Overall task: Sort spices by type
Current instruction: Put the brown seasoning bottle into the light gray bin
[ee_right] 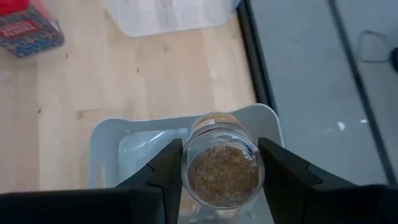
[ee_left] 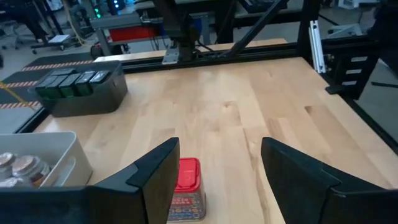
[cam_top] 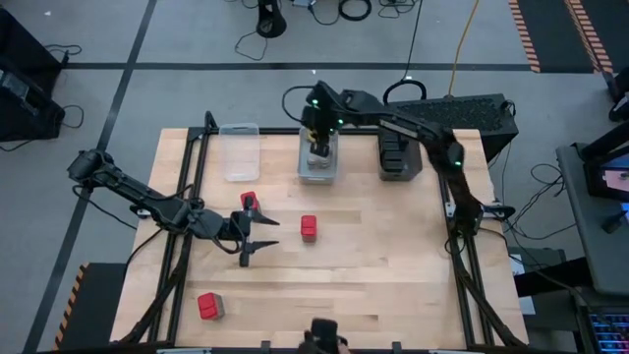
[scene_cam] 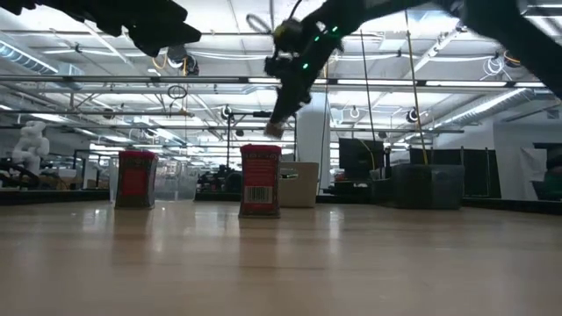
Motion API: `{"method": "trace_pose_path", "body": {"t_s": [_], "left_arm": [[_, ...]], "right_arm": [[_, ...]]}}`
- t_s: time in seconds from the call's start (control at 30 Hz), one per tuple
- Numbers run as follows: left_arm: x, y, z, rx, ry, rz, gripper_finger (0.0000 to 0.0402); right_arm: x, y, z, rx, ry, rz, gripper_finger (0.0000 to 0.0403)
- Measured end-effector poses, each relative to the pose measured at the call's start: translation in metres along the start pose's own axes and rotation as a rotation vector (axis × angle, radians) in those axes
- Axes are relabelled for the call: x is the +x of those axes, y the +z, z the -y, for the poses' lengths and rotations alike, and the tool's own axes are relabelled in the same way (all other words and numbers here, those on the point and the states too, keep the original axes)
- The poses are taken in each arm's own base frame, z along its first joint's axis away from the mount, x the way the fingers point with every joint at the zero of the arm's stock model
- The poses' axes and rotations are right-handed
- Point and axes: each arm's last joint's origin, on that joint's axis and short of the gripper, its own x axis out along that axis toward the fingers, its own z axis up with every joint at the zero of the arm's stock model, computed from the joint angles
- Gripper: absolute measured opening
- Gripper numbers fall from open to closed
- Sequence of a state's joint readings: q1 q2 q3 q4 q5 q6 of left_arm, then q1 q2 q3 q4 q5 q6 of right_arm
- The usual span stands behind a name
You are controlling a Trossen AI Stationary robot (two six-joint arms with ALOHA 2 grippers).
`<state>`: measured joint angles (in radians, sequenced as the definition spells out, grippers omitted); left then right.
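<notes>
The tabletop [cam_top: 373, 256] was pale, smooth wood with a soft sheen. Between the matt black fingers of the right claw [ee_right: 219, 163] sat a clear, glossy jar [ee_right: 222, 167] of grainy brown spice, above a smooth grey plastic bin [ee_right: 106, 149].

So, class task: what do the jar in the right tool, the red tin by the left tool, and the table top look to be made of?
Jar: clear glass or plastic, glossy; the brown spice shows through its wall.
Red tin: probably painted metal, though coated card is possible; boxy, with a printed label.
Table: pale wood, smooth; grain and plank seams show.
</notes>
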<state>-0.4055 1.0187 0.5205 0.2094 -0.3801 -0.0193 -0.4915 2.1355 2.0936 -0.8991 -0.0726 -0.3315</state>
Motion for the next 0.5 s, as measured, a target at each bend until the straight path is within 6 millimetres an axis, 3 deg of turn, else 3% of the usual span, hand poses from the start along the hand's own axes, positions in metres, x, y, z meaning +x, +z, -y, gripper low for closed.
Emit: {"method": "trace_pose_path", "body": {"t_s": [0.17, 0.33, 0.5], "left_arm": [[0.0, -0.001, -0.001, 0.003, 0.005, -0.014, 0.0232], [0.0, -0.002, -0.001, -0.011, 0.005, -0.021, 0.0232], [0.0, -0.004, -0.001, -0.005, 0.006, -0.041, 0.0232]], "right_arm": [[0.034, 0.002, 0.018, 0.023, 0.044, -0.082, 0.0155], [0.071, -0.016, 0.025, 0.04, 0.079, -0.2, 0.0155], [0.087, -0.025, 0.033, 0.058, 0.079, -0.223, 0.0155]]}}
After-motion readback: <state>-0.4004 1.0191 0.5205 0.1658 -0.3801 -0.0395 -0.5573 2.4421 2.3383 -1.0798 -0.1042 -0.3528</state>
